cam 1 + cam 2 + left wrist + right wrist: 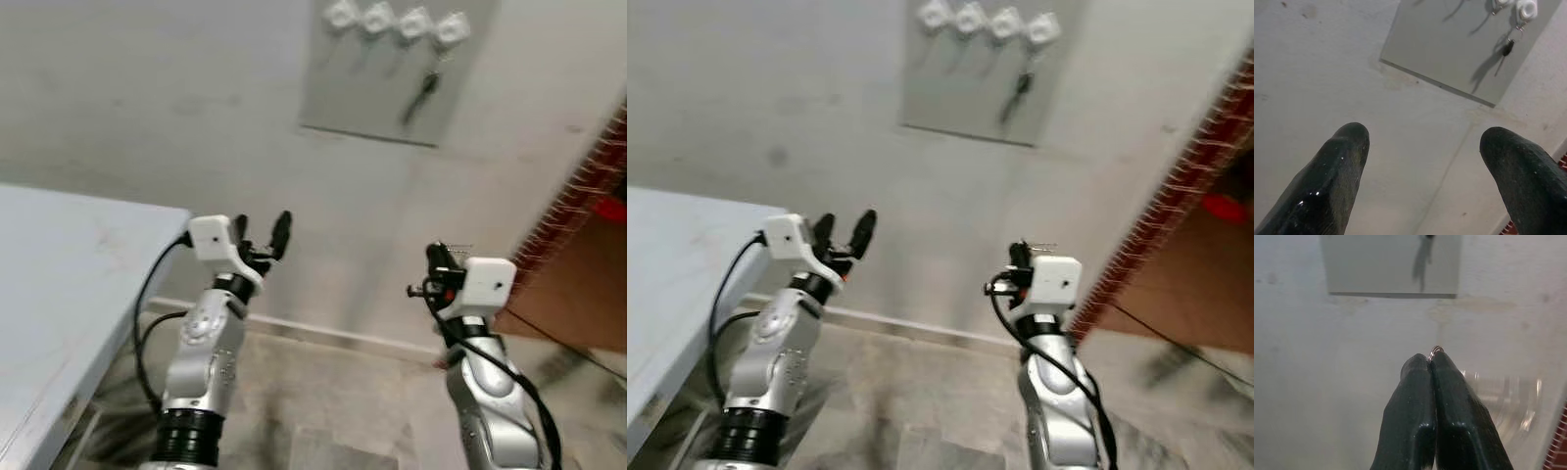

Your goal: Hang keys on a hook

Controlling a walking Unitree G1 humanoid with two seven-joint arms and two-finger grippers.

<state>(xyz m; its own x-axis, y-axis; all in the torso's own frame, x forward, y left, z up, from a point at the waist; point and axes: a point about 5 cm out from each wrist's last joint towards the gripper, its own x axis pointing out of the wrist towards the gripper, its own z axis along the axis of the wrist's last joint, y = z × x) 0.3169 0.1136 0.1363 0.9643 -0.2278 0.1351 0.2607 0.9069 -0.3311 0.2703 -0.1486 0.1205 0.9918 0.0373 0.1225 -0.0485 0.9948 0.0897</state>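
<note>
My left gripper (263,233): raised, fingers spread, empty. My right gripper (1431,363): raised, fingers pinched on a key ring (1435,349), below the hook board (392,69).

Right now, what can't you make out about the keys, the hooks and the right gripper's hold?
- Right gripper: fingers shut on a metal ring; the rest is hidden behind them, and a blurred glint beside them can't be identified.
- Hooks: blurred in the eye views; shapes too small.
- Hanging key: too small to count keys.
- Left gripper: open, empty.

Even, soft daylight — hanging keys (1507,48) cast a shadow toward 7 o'clock; head views slightly motion-blurred.
</note>
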